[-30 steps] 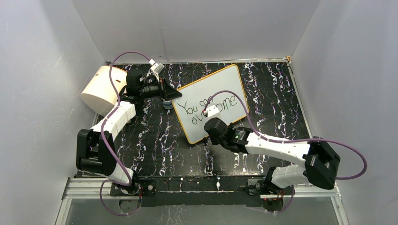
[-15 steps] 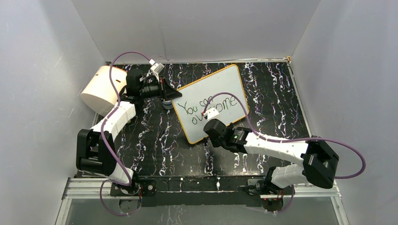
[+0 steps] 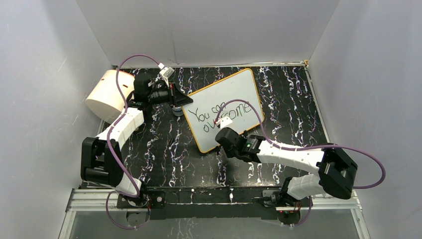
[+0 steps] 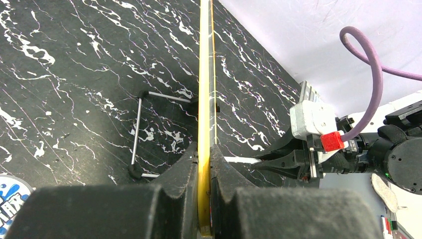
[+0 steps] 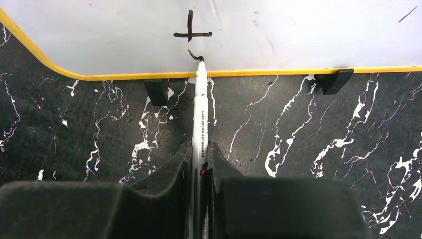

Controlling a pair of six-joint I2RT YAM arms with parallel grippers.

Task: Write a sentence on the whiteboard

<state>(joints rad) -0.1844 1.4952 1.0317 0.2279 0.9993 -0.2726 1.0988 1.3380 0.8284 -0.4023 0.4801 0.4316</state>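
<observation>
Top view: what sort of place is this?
Probably a lab robot cell: white walls box in a black marbled table; left arm and right arm are bolted to a metal rail at its near edge.

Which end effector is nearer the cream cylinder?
Left. The left end effector clamps the whiteboard edge facing the cylinder; the right end effector holds a marker farther away.

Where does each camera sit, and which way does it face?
Top external: high behind the robot, looking down; left arm, right arm and whiteboard show.
Left wrist: on the left arm, facing along the left gripper, clamped on the whiteboard's edge.
Right wrist: on the right arm, facing along the right gripper and marker toward the whiteboard.
Both wrist views show whiteboard and marker.
</observation>
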